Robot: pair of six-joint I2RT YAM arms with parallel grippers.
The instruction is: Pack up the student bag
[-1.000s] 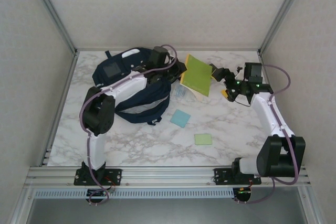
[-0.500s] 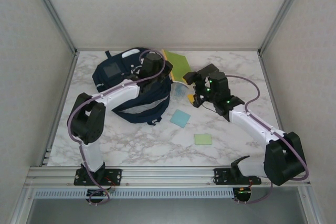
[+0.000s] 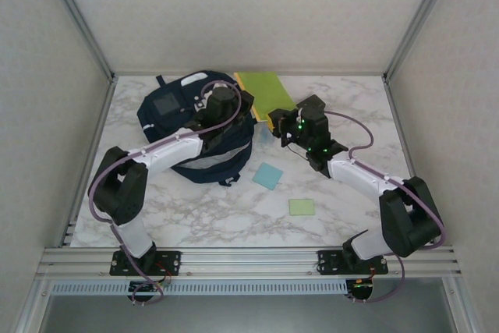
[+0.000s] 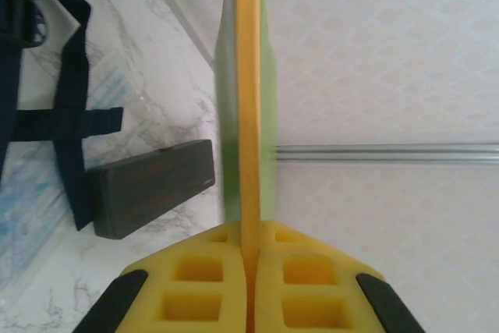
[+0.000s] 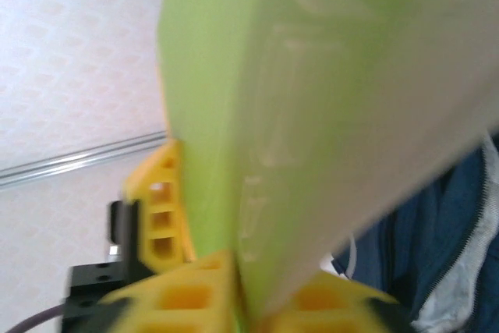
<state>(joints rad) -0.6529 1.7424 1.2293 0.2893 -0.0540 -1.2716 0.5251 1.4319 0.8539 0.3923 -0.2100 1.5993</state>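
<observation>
Together, both arms hold a flat green book point(image 3: 265, 90) above the worktop point(image 3: 351, 107) during the packing of the student bag point(image 3: 152, 118). The left gripper point(image 4: 248, 251) is clamped on the book's thin yellow edge. The right gripper point(image 5: 234, 274) is clamped on the same book from the other side, with its partner's yellow fingers visible just past the cover. The navy bag lies just beside the left gripper, on the side away from the right gripper, and its zip and pale lining show under the book in the right wrist view. To an onlooker, the step in hand looks like passing the book from one gripper to the other. To do it well, one gripper should let go first so the two do not twist the cover. A blue note point(image 3: 268, 175) and a green note point(image 3: 302, 207) lie unpacked on the base side of the right gripper. A dark case point(image 4: 152, 189) sits near the left gripper.
</observation>
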